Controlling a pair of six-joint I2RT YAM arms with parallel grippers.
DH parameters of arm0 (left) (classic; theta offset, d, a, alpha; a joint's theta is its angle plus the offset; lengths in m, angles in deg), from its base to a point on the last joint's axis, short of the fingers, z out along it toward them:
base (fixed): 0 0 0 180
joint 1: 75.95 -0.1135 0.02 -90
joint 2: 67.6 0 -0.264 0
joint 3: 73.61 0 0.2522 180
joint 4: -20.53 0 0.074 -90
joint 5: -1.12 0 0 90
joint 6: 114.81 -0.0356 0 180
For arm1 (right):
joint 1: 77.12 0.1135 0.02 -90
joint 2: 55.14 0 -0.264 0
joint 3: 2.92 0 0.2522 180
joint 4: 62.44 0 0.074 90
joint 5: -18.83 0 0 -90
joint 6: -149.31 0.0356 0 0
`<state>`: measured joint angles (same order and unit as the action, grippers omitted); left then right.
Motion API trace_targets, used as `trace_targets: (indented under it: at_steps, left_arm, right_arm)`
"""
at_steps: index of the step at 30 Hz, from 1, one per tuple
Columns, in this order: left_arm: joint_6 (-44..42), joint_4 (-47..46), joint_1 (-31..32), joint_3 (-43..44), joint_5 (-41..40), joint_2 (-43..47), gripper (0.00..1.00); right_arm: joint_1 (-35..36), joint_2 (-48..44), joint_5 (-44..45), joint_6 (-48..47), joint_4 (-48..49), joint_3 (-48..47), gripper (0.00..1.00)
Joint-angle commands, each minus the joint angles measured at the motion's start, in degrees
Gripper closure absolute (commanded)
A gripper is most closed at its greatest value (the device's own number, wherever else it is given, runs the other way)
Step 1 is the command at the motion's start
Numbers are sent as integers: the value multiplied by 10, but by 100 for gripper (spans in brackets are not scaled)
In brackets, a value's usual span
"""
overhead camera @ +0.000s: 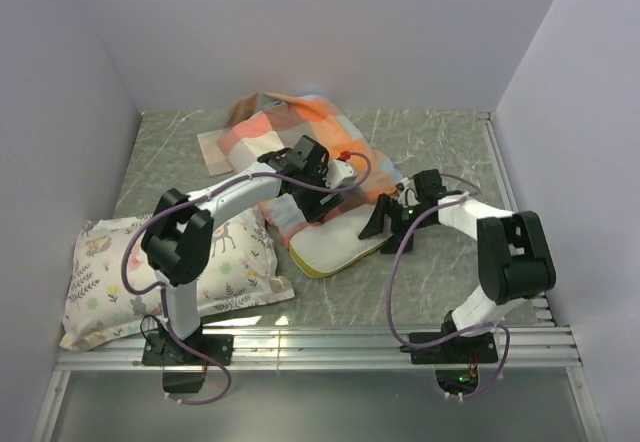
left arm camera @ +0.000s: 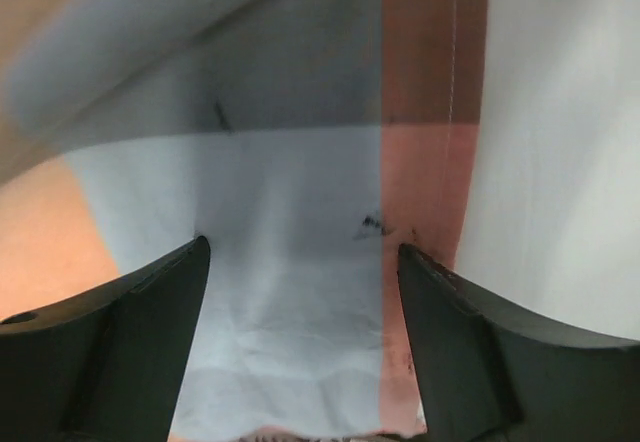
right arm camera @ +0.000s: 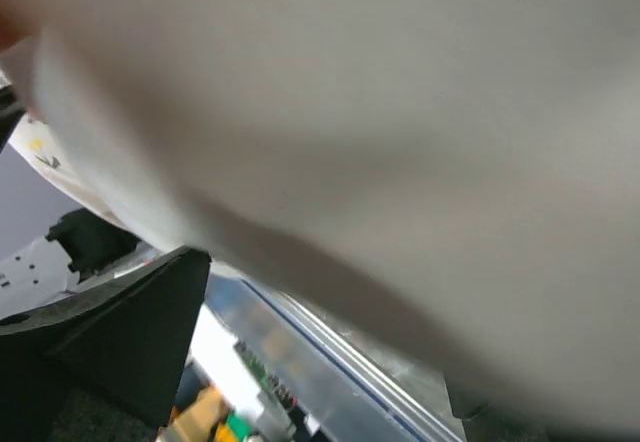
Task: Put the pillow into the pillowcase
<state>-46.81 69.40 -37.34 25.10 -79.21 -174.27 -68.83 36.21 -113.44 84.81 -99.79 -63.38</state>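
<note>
Two pillows: one plain pillow [overhead camera: 335, 247] with a yellow edge, one printed pillow [overhead camera: 100, 282]. One checked pillowcase [overhead camera: 300, 127]. Two arms, the left arm [overhead camera: 185, 252] and right arm [overhead camera: 510, 252]. Two grippers, the left gripper [left arm camera: 300, 247] and right gripper [right arm camera: 330, 332]. One table [overhead camera: 440, 142]

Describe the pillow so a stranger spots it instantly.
In the middle of the grey marbled table lies the pillow, its far end covered by the checked pillowcase. Unlike the flower-and-deer pillow to its left, it is plain cream with a yellow edge.
</note>
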Motion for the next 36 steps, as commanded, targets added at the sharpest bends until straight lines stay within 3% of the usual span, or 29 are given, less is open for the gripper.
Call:
trace_targets:
  at_steps: [1, 4, 5, 7, 8, 10, 11, 14, 21, 24, 25, 26, 27, 28, 29, 31, 32, 36]
  left_arm:
    - [-13, 18, 1, 43, 37, -19, 21]
    - [-30, 35, 2, 51, 82, -21, 45]
    - [-33, 43, 4, 53, 99, -20, 65]
    - [-57, 92, 10, 76, 168, -18, 83]
    - [-68, 110, 19, 86, 197, -17, 96]
    - [-90, 139, 34, 111, 266, -9, 100]
    - [-95, 163, 53, 121, 284, -9, 100]
    - [-110, 217, 87, 163, 352, -22, 100]
    - [-217, 329, 104, 213, 408, -97, 100]
    - [-223, 311, 94, 144, 373, -99, 100]
    - [-215, 264, 87, 122, 366, -88, 99]
    - [-200, 235, 66, 101, 361, -74, 84]
    - [-173, 213, 54, 72, 358, -38, 75]
    - [-162, 176, 44, 64, 357, -20, 68]
    - [-132, 159, 23, 57, 357, 0, 61]
    - [-103, 125, 0, 48, 375, 62, 54]
    - [-71, 116, -22, 47, 381, 80, 46]
    - [21, 78, -85, 26, 416, 187, 32]
  right_arm:
    - [26, 46, -34, 26, 42, -28, 9]
    - [25, 71, -35, 60, 78, -35, 27]
    - [24, 73, -35, 77, 87, -33, 38]
    - [24, 68, -41, 123, 129, -27, 50]
    - [24, 64, -45, 141, 151, -16, 62]
    - [25, 53, -48, 201, 210, -8, 77]
    - [25, 52, -48, 217, 227, -6, 90]
    - [26, 51, -44, 282, 272, -2, 100]
    - [24, 44, -41, 455, 426, 42, 100]
    - [9, 40, -50, 483, 452, 49, 100]
    - [2, 37, -55, 404, 415, 37, 100]
    - [1, 35, -59, 337, 356, -6, 95]
    - [1, 23, -52, 265, 212, -29, 85]
    - [-2, 12, -41, 130, 154, -46, 76]
    - [-5, -19, -23, 70, 64, -62, 63]
    - [-10, -56, 21, -80, 4, -63, 54]
    - [-12, -71, 40, -119, -23, -65, 50]
    - [-3, -153, 110, -274, -117, -60, 42]
